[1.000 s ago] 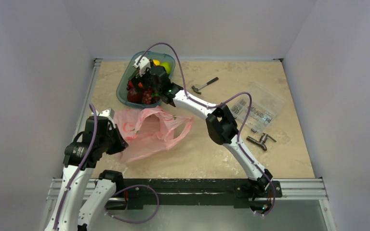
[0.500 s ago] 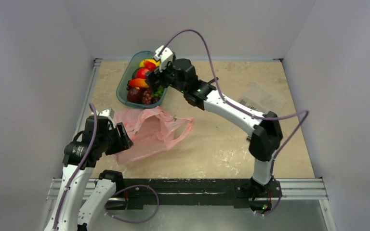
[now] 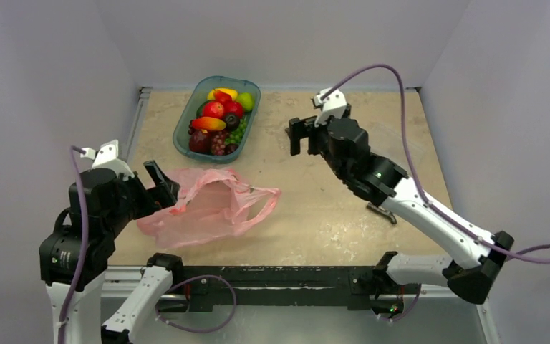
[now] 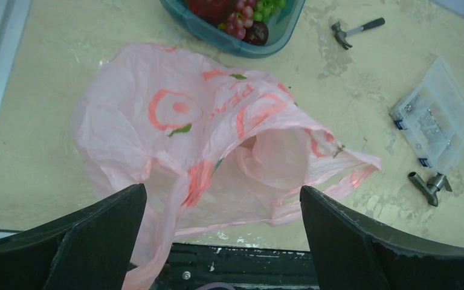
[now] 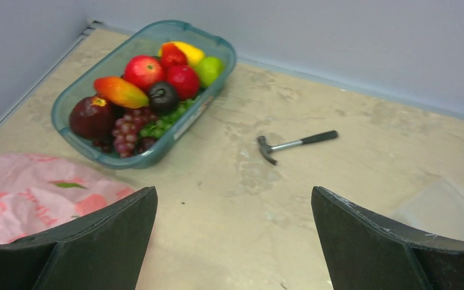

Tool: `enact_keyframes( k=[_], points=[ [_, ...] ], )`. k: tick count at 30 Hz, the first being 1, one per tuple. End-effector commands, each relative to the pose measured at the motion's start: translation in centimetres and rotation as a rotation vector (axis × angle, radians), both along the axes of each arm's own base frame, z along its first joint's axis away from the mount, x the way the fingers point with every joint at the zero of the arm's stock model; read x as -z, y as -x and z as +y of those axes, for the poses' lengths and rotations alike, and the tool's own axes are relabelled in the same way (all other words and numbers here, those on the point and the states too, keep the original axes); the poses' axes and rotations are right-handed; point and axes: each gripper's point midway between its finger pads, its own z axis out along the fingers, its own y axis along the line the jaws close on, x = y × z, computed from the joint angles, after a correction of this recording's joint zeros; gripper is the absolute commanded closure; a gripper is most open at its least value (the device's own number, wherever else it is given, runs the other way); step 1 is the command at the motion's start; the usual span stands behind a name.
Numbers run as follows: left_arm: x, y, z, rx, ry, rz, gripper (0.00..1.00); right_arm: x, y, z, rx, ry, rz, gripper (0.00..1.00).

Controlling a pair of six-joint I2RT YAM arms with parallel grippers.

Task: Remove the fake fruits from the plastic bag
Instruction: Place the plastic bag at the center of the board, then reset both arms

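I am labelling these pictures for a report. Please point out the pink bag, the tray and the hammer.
pink bag (image 4: 217, 136): left wrist view, on its crumpled middle.
tray (image 5: 182, 128): right wrist view, on its near side wall.
hammer (image 5: 299, 142): right wrist view, on the middle of its handle.

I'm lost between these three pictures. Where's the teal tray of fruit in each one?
Top external: teal tray sits upper left of centre.
Left wrist: the tray is at the top edge, centre, partly cut off.
Right wrist: the tray is upper left, fully shown.
Shared landmark: the pink plastic bag, beside the tray in all three.
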Motion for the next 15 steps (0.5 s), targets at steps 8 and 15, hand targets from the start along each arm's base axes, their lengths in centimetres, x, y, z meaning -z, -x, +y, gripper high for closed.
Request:
enact_keyframes(
  k=[8,15],
  points=[
    [-5.6,0.0,2.7,-0.068,-0.118,-0.17,0.0,-8.0,6.1,-13.5,0.286,-0.086,-0.176,0.01],
    [-11.0,1.0,1.5,-0.028,-0.014,-0.439,0.02,-10.3,8.5,-18.6,0.411,-0.162,-0.258,0.01]
  ],
)
